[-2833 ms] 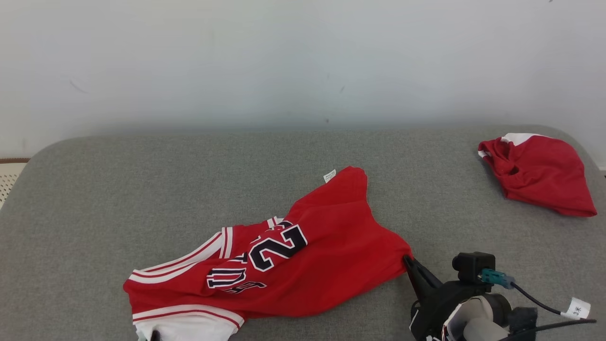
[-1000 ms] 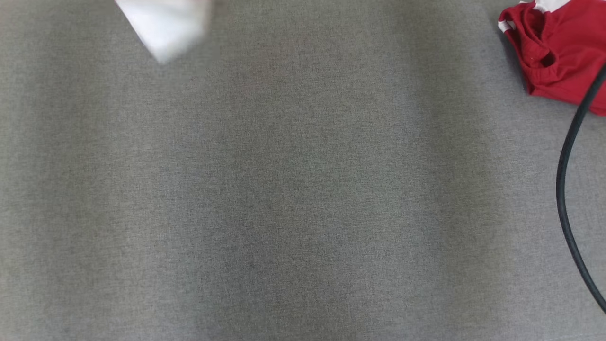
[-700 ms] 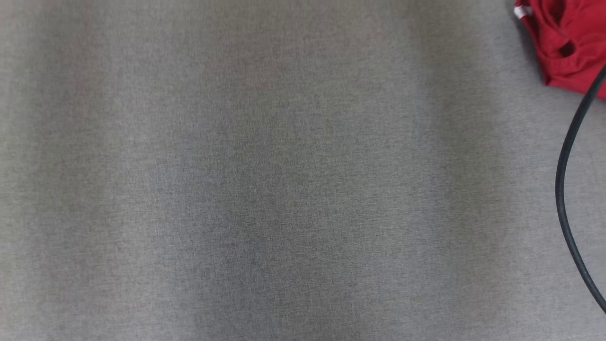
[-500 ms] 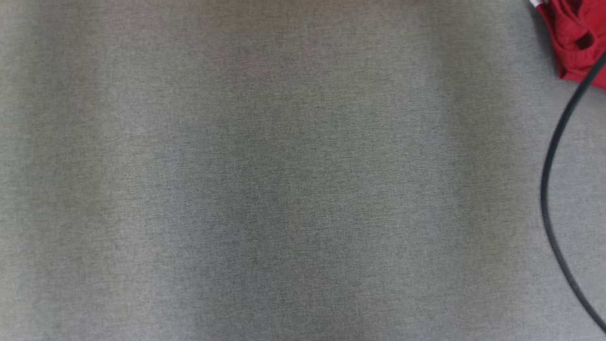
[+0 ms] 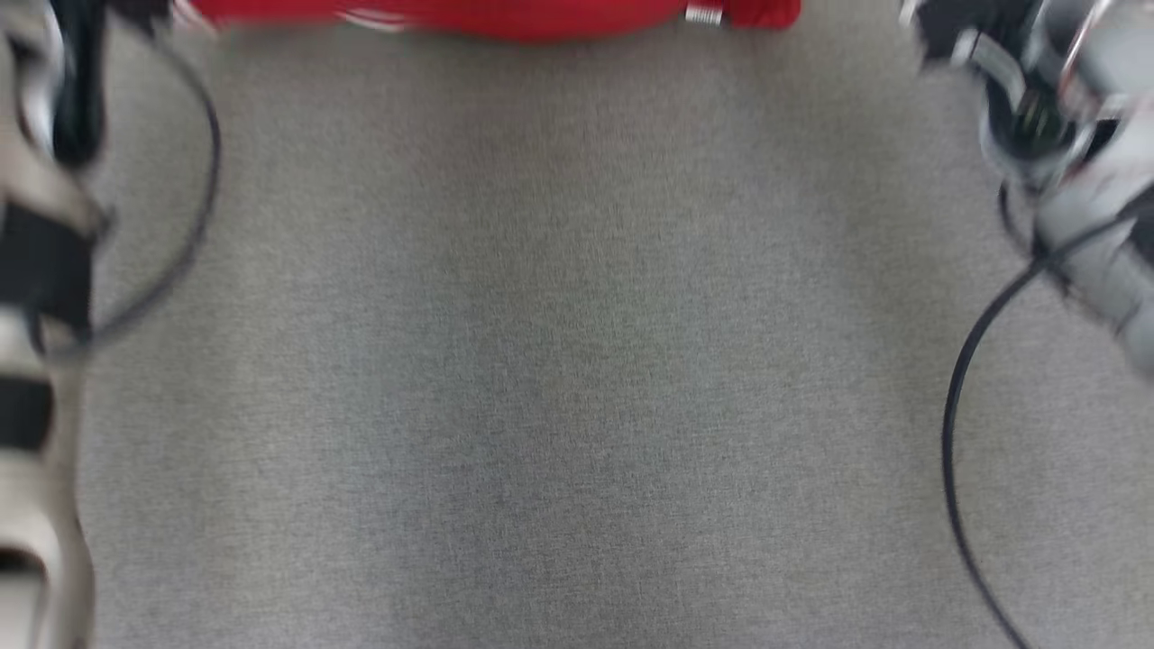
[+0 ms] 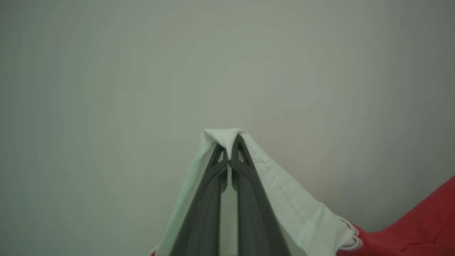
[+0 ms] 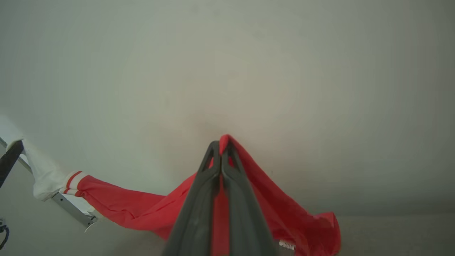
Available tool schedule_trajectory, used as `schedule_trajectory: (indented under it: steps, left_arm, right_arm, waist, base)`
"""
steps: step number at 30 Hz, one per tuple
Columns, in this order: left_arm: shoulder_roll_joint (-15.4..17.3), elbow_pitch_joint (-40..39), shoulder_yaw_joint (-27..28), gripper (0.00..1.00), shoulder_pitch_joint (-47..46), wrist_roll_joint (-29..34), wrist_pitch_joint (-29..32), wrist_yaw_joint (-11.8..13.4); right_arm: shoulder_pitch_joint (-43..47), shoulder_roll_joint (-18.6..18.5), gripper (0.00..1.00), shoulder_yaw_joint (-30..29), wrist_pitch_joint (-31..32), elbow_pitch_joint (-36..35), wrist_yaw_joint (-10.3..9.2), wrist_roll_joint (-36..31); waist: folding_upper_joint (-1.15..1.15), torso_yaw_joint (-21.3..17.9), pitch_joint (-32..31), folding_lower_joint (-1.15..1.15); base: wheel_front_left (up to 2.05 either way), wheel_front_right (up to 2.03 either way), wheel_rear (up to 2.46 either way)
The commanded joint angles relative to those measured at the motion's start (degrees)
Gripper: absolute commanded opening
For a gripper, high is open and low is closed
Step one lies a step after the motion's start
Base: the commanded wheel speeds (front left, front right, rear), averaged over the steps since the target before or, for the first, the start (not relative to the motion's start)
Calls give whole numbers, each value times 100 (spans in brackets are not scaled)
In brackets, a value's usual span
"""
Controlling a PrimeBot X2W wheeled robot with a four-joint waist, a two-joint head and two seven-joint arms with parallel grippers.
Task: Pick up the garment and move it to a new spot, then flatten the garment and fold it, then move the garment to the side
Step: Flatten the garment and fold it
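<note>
— Jaws first: how do the left jaws stand?
— Together, clamped on the white edge of the garment [image 6: 284, 199]. At the middle of the left wrist view the two dark fingers [image 6: 209, 199] meet at their tips. The white cloth drapes over them and falls to the lower right, where it turns red past a striped border.
— And the right jaws?
— Together as well, clamped on a red fold. In the right wrist view their fingers [image 7: 199, 206] pinch it just below the middle of the frame, with a pale wall [image 7: 227, 64] behind.
— So where is the garment?
— Strung between the two. From the right jaws the red cloth sags toward the lower left of that frame and ends in a white, red-striped band near the left edge. Another fold drops to the lower right, with a small white label [image 7: 286, 244] at its bottom. In the head view the garment [image 5: 505, 16] is a blurred red strip along the top edge, above the grey desk [image 5: 577, 361].
— Does it touch the desk?
— I cannot tell; the strip is cut off by the frame.
— Anything else?
— The left arm [image 5: 36, 270] runs blurred down the left edge and the right arm [image 5: 1073, 135] fills the upper right corner. A black cable [image 5: 951, 433] curves down the right side.
</note>
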Motion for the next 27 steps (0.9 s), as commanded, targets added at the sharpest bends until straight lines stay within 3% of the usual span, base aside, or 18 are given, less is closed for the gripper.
schedule_trajectory:
  steps: [1,10,18,27]
  left_arm:
    - [86,-264,90,0,469,-88,-32,51]
    - [137,-1991,637,0,3317,-695,-8,349]
    - [-274,-3340,1004,0,5811,-1150,-13,776]
    - [-680,-4105,983,0,7728,-1227,-26,907]
  right_arm:
    - [318,-107,0,130,-76,-167,-3,25]
    - [2032,-539,0,411,-279,-1155,-3,286]
    - [3548,-871,0,241,-300,-1898,-3,200]
    - [4935,-1425,0,145,-297,-2511,-3,80]
  waist:
    - [-1,32,-358,0]
    - [-1,-44,-1074,0]
    - [-1,-97,-1563,0]
    - [-1,-8,-1819,0]
  base:
    - [0,0,0]
    - [0,0,0]
    - [0,0,0]
    - [0,0,0]
